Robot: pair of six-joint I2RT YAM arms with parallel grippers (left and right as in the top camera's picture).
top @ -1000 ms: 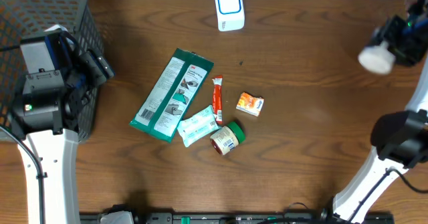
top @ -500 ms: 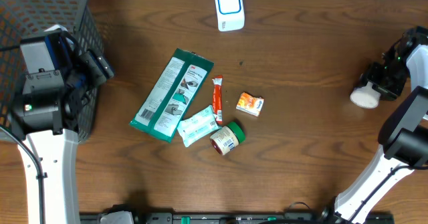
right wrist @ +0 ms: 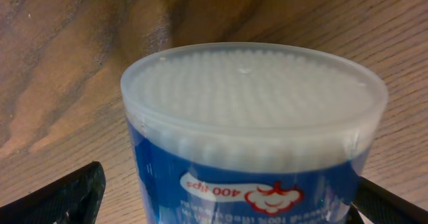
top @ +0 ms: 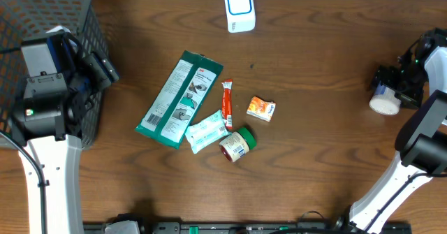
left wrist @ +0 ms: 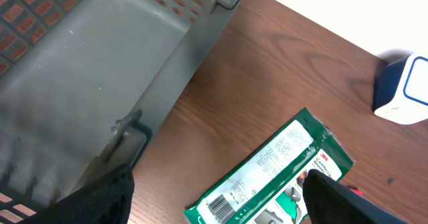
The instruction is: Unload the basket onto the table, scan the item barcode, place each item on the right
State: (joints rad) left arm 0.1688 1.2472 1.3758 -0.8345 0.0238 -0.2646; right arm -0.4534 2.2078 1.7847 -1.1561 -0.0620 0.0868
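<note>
So the cotton swab tub (right wrist: 254,130) is way over at the right edge of the table (top: 321,157), clear lid toward the wrist cam, label upside down. The right gripper (right wrist: 224,204) is spread wide around it, with a visible gap on one side. Can't really tell if the other finger touches. The scanner (top: 239,9) is well apart at the top. The left gripper (left wrist: 217,197) is open and empty beside the basket (top: 42,3), left of the green packet (left wrist: 274,170).

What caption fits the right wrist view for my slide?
Tub of cotton swabs on the wooden table, framed between the open fingers of the right gripper.
</note>
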